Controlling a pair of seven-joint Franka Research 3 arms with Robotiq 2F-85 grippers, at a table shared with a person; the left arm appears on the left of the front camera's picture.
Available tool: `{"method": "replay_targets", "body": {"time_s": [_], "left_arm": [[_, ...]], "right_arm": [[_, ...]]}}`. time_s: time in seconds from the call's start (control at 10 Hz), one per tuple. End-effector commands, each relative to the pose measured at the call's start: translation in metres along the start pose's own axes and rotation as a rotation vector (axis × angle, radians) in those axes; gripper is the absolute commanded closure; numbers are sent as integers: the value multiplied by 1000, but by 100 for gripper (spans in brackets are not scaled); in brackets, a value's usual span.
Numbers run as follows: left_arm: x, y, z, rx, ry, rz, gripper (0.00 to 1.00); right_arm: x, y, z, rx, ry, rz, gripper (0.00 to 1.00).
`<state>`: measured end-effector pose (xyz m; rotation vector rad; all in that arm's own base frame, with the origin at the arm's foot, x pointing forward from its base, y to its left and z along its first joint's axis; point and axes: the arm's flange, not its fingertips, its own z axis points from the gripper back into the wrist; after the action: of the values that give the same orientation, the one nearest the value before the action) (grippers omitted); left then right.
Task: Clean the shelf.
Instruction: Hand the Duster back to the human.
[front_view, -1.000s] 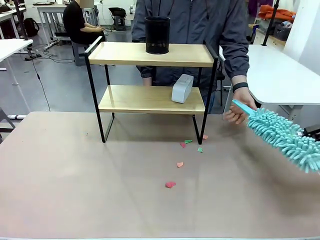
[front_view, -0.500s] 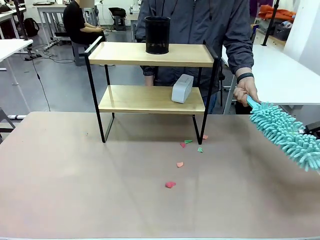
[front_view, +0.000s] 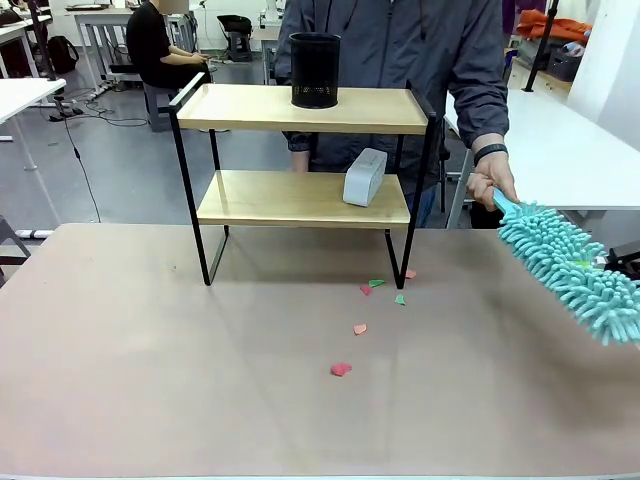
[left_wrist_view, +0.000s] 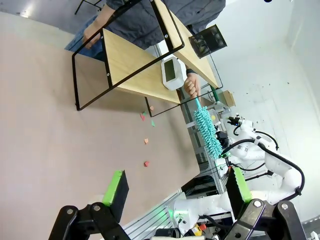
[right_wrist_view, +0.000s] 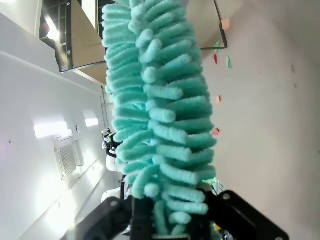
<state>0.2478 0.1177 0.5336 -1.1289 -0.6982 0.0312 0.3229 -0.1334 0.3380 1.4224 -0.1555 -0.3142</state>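
1. Left tool (left_wrist_view: 175, 192): seen in the left wrist view, green pads (left_wrist_view: 116, 187) wide apart, nothing between them, hanging above the bare surface (front_view: 150, 380).
2. Right tool (right_wrist_view: 170, 220): in the right wrist view the fluffy teal duster (right_wrist_view: 155, 110) rises from between its black fingers at the bottom edge; whether the jaws clamp it or stand loose around it can't be told, the fibres hide the pads.
3. Front view: the duster (front_view: 570, 275) slants in from the right edge, its head low at the right and its teal handle up-left.
4. A person's hand (front_view: 492, 185) with a dark wristband grips the duster handle at its far end.
5. Small paper scraps (front_view: 341, 369) in red, orange and green lie scattered on the surface, from mid-surface up to the shelf's front right leg.
6. The shelf (front_view: 305, 195) stands on the far middle of the surface, upright on its four black legs, two wooden boards.
7. Lower board: a light grey boxy device (front_view: 364, 177) stands on edge toward the right side.
8. Top board: a black mesh cup (front_view: 315, 70) stands upright near the middle.
9. The person in a dark grey jacket (front_view: 400, 50) stands just behind the shelf; white tables show further back.
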Motion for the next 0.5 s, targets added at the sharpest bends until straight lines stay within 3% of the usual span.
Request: {"method": "replay_targets", "body": {"time_s": [0.0, 0.4], "left_arm": [[-3, 1, 2, -1, 5, 2, 0], [-3, 1, 2, -1, 5, 2, 0]], "right_arm": [[-1, 8, -2, -4, 26, 27, 0], [-23, 39, 10, -4, 15, 83, 0]]}}
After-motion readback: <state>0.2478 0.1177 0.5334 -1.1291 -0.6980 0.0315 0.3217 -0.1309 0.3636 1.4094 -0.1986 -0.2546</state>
